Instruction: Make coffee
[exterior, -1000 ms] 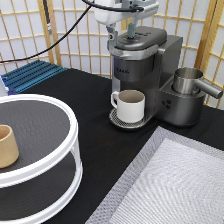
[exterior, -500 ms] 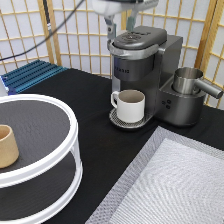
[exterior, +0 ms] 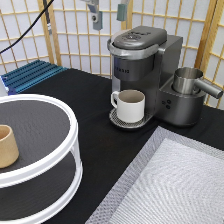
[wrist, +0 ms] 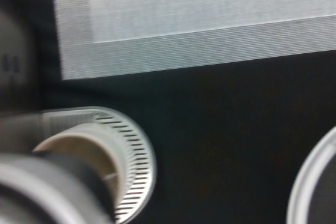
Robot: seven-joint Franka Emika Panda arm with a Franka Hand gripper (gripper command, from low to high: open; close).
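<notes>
The coffee pod is out of view in both frames. A dark grey coffee machine (exterior: pixel 145 65) stands at the back of the black table with its lid down. A white handled mug (exterior: pixel 131 105) sits on its round drip tray (exterior: pixel 117 120). My gripper (exterior: pixel 109 15) hangs high above the machine's lid, at the exterior view's top edge. It is open, its two fingers wide apart with nothing between them. In the wrist view the mug (wrist: pixel 79 150) and the slotted drip tray (wrist: pixel 136 165) show from above.
A white two-tier round stand (exterior: pixel 70 150) fills the exterior view's bottom left, with a tan handleless cup (exterior: pixel 6 146) on its upper shelf. A metal pitcher (exterior: pixel 189 80) sits right of the machine. A grey woven mat (exterior: pixel 170 180) covers the bottom right. A blue rack (exterior: pixel 30 75) lies at the back left.
My gripper has risen from just above the machine's lid to the top edge of the exterior view. Everything on the table has stayed put.
</notes>
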